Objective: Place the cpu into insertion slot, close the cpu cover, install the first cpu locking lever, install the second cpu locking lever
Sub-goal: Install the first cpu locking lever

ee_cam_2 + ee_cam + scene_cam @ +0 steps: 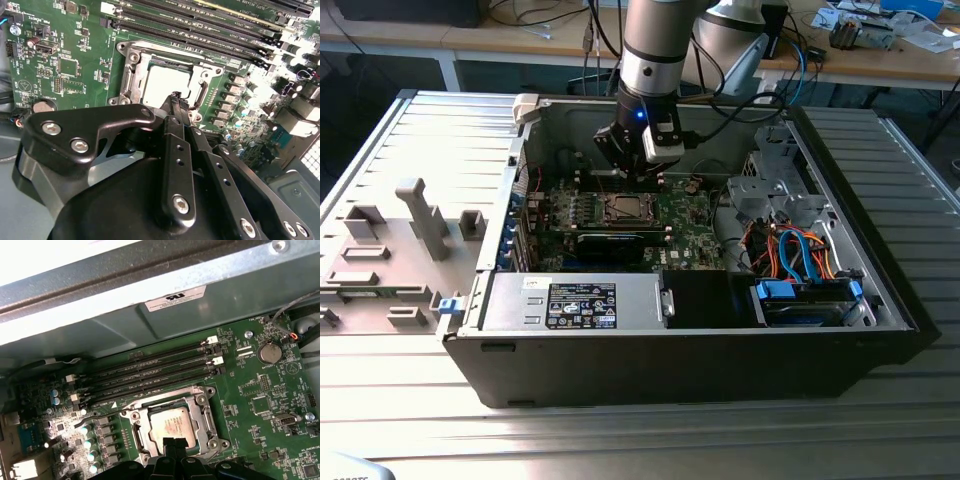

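The cpu (165, 82) (169, 424), a dull silver square, lies flat in the insertion slot (131, 416) on the green motherboard (685, 215). The cpu cover (209, 75) (199, 412), a thin silver frame, lies down around the chip. A thin wire lever sticks out away from the frame; it is not latched. My gripper (175, 97) (173, 444) hangs just over the chip's edge, its black fingertips pressed together with nothing between them. In the exterior view the gripper (632, 178) reaches down into the open computer case, above the socket (625, 208).
Memory slots (150, 372) run beside the socket, towards the case wall (150, 290). A coin battery (270, 352) and capacitors (90, 445) flank the socket. A power supply (580, 300), a blue drive bay (805, 295) and orange and blue cables (790, 250) fill the case's near side.
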`<state>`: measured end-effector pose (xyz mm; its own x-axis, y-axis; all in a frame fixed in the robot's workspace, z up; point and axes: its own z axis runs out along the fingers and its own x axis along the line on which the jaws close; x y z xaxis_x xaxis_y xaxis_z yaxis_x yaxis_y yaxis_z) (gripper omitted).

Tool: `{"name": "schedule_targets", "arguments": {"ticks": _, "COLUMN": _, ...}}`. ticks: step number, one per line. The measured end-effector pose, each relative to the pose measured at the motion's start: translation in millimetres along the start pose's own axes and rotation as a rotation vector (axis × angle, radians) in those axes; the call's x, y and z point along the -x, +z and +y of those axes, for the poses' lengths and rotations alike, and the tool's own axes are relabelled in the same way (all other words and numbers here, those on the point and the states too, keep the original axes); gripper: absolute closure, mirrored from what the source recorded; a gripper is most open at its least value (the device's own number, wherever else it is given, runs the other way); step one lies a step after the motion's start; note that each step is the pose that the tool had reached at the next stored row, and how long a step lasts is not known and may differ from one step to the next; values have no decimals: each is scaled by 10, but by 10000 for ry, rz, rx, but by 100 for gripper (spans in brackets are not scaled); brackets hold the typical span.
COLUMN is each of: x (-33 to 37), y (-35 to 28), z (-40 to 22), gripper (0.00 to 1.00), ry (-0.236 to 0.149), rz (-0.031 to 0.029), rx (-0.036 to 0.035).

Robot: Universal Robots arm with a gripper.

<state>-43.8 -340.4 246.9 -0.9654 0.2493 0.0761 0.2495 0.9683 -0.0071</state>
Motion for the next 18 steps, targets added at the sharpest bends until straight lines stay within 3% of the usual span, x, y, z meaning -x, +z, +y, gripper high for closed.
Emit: {"name": "schedule_targets", "arguments": {"ticks": 18, "x": 0, "y": 0, "z": 0, "gripper": 89, "ry": -300, "rz": 5, "rx": 7}}
